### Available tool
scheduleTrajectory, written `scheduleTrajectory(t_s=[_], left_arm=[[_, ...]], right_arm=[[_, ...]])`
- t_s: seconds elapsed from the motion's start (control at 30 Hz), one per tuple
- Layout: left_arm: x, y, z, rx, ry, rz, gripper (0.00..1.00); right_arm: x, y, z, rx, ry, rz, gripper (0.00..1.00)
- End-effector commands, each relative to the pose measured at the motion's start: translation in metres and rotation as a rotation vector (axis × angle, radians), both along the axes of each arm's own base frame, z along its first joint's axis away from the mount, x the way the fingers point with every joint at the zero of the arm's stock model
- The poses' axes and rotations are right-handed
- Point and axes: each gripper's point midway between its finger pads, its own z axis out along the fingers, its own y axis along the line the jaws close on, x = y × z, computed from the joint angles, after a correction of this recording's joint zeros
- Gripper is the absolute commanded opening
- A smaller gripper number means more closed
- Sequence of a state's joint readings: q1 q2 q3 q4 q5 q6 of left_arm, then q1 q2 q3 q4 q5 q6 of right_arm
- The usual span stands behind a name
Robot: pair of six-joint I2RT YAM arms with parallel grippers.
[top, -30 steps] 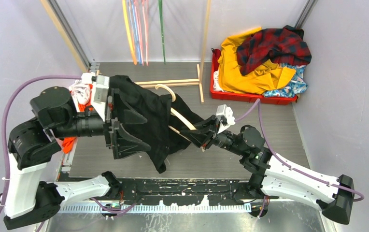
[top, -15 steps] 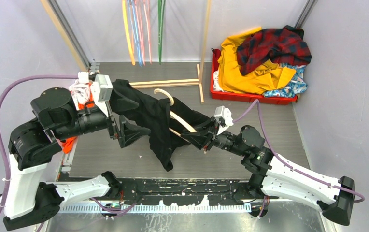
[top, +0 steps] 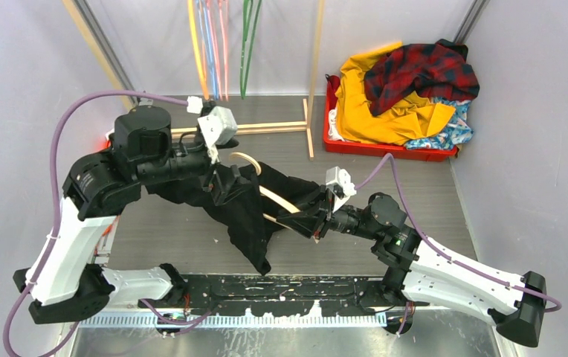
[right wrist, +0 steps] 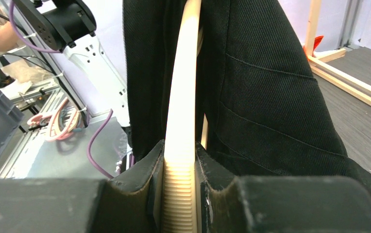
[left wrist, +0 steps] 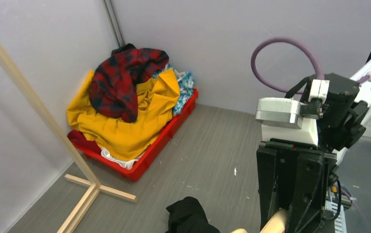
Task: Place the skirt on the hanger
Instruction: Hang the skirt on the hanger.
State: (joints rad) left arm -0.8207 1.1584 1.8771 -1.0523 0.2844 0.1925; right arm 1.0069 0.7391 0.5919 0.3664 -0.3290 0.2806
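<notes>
Since a second ago the left arm (top: 102, 186) has come down and swung in from the table's 9 o'clock side toward its middle. The skirt (top: 452, 128) has shifted a little. It hangs over the cream hanger near the table's centre. A blue patterned garment shows at the right of the pile in the red bin, under a yellow garment (top: 370, 104) and a red plaid one (top: 422, 71). The skirt is right at both pincers.

The right pincer (top: 290, 217) is clamped on the cream hanger (top: 277, 197) near the table's centre. The black skirt (top: 247, 216) drapes over that hanger. The left pincer (top: 227, 187) is spread wide over the skirt's upper fold, at 7 o'clock from the hanger's hook. Whether it touches the cloth cannot be told.
</notes>
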Motion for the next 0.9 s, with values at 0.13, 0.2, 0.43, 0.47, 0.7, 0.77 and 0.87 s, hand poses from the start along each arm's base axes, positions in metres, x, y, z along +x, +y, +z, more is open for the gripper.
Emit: scheduleTrajectory(t_s=[0.13, 0.2, 0.43, 0.47, 0.7, 0.77, 0.87], left_arm=[[-0.017, 0.010, 0.000, 0.020, -0.051, -0.070, 0.98], [-0.023, 0.010, -0.006, 0.030, -0.027, -0.092, 0.98], [-0.033, 0.000, -0.033, 0.083, 0.090, -0.166, 0.95], [-0.034, -0.001, -0.036, 0.087, 0.102, -0.172, 0.95], [-0.031, -0.009, -0.050, 0.110, 0.156, -0.182, 0.81], [-0.032, -0.010, -0.052, 0.116, 0.168, -0.189, 0.71], [-0.033, -0.012, -0.050, 0.113, 0.180, -0.199, 0.59]], right_arm=[[-0.024, -0.013, 0.081, 0.218, -0.135, 0.079, 0.02], [-0.027, -0.014, 0.083, 0.224, -0.137, 0.093, 0.02], [-0.032, -0.015, 0.088, 0.240, -0.142, 0.116, 0.01], [-0.032, -0.015, 0.088, 0.240, -0.140, 0.118, 0.01], [-0.034, -0.017, 0.092, 0.258, -0.141, 0.124, 0.02], [-0.035, -0.017, 0.092, 0.258, -0.143, 0.128, 0.02], [-0.034, -0.016, 0.091, 0.257, -0.140, 0.131, 0.01]])
